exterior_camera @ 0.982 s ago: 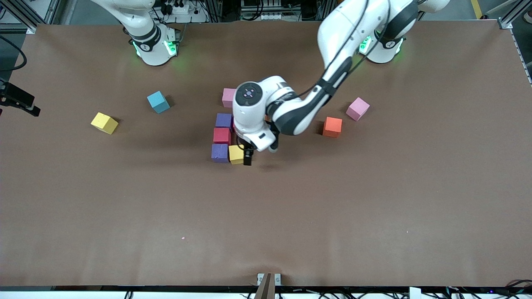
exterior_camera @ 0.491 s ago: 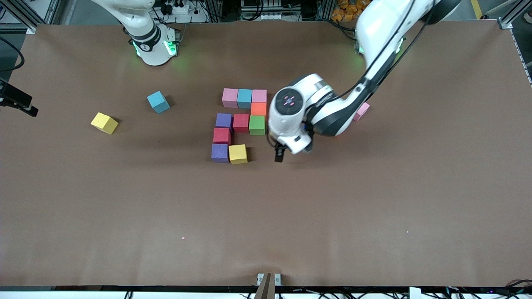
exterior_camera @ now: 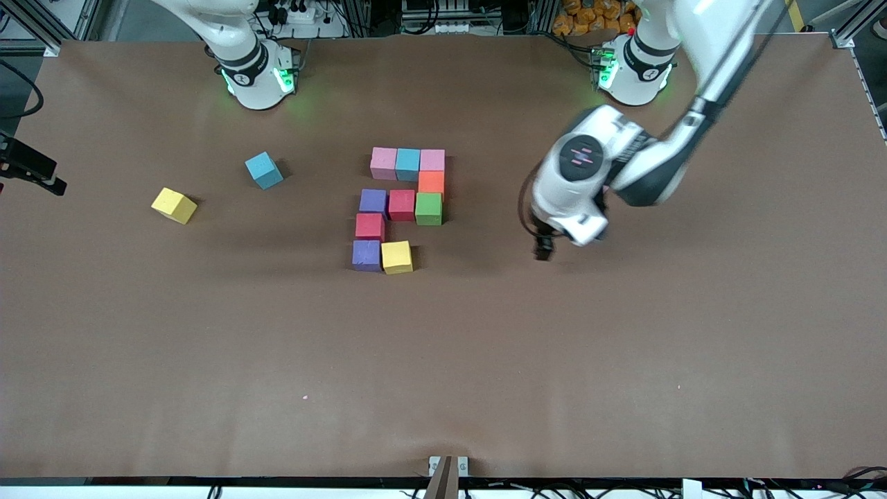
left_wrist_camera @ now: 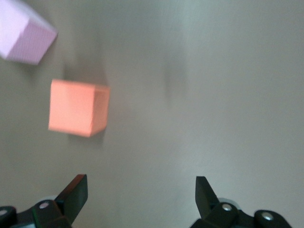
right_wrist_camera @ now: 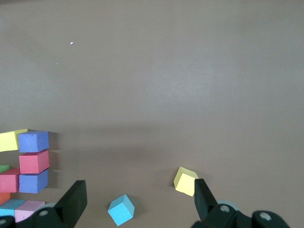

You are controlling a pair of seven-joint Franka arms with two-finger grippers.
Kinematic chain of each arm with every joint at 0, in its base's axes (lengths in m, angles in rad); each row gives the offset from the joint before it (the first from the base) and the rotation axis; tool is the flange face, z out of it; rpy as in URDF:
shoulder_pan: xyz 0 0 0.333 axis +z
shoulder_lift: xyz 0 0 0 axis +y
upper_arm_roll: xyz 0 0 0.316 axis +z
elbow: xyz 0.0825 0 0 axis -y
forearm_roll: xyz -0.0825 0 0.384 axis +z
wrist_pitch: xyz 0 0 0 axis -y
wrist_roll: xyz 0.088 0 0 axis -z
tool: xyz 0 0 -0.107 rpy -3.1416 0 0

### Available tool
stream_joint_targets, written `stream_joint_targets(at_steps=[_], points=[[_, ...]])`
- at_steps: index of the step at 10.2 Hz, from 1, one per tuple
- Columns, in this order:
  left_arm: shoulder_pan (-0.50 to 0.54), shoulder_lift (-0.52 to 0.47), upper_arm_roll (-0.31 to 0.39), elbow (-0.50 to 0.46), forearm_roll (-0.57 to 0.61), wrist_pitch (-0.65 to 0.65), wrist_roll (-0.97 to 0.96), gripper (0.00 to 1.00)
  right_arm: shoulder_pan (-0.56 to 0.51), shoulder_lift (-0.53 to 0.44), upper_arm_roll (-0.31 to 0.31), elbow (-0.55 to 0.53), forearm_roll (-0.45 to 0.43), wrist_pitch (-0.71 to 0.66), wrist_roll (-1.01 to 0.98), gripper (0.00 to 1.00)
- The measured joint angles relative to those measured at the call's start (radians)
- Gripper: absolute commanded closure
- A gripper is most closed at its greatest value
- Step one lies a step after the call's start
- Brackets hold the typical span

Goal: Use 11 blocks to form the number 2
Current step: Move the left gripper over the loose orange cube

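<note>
Beside the number 2 (exterior_camera: pixel 400 209): ten blocks laid — one short.
Left gripper (exterior_camera: pixel 542 248): I've swung it off the digit — empty, jaws wide, over orange block (left_wrist_camera: pixel 78 107).
Right gripper (right_wrist_camera: pixel 137 202): waiting, wide.

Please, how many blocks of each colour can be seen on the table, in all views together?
pink blocks: 3
light blue blocks: 2
orange blocks: 2
purple blocks: 2
red blocks: 2
yellow blocks: 2
green block: 1
Total: 14

A brown table (exterior_camera: pixel 624 360) carries the touching blocks (exterior_camera: pixel 402 206) and loose cubes (exterior_camera: pixel 264 170).
</note>
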Motion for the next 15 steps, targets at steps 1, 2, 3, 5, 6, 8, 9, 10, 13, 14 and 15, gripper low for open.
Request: stream_joint_targets(at_steps=[1,2,3,5,6,8,9,10,13,14,15], points=[[0.051,-0.002,-0.006,-0.001,0.0,0.0,0.016,0.0,-0.001,0.0,-0.001,0.001,0.0,0.002,0.0,0.0],[0.082,-0.002,-0.01,-0.002,0.0,-0.001,0.023,0.0,-0.002,0.0,-0.002,0.007,0.0,0.006,0.0,0.0],[0.092,-0.003,-0.014,-0.005,0.0,-0.003,0.023,0.0,-0.002,-0.001,-0.002,0.017,0.0,0.007,0.0,0.0],[0.094,-0.006,-0.021,-0.034,0.0,-0.011,0.026,0.0,-0.001,0.0,-0.001,0.023,0.002,0.003,0.0,0.0],[0.099,-0.009,-0.03,-0.067,0.0,-0.013,0.039,0.0,-0.001,0.001,-0.001,0.023,0.002,0.003,0.0,0.0],[0.126,-0.016,-0.078,-0.153,0.0,0.006,0.049,0.0,-0.003,0.009,-0.003,0.023,0.001,0.002,0.0,0.0],[0.139,-0.029,-0.106,-0.207,0.0,0.046,0.05,0.0,-0.005,0.012,-0.004,0.023,0.001,0.003,0.0,0.0],[0.145,-0.053,-0.125,-0.259,0.0,0.088,0.05,0.0,-0.006,0.013,-0.005,0.023,0.002,0.003,0.0,0.0],[0.146,-0.107,-0.153,-0.379,0.0,0.179,0.05,0.0,-0.005,0.016,-0.001,0.023,0.002,0.003,0.0,0.0],[0.147,-0.11,-0.153,-0.406,0.0,0.21,0.05,0.0,-0.005,0.019,-0.001,0.023,0.002,0.003,0.0,0.0],[0.148,-0.11,-0.153,-0.427,0.0,0.239,0.05,0.0,-0.005,0.021,-0.002,0.023,0.002,0.003,0.0,0.0]])
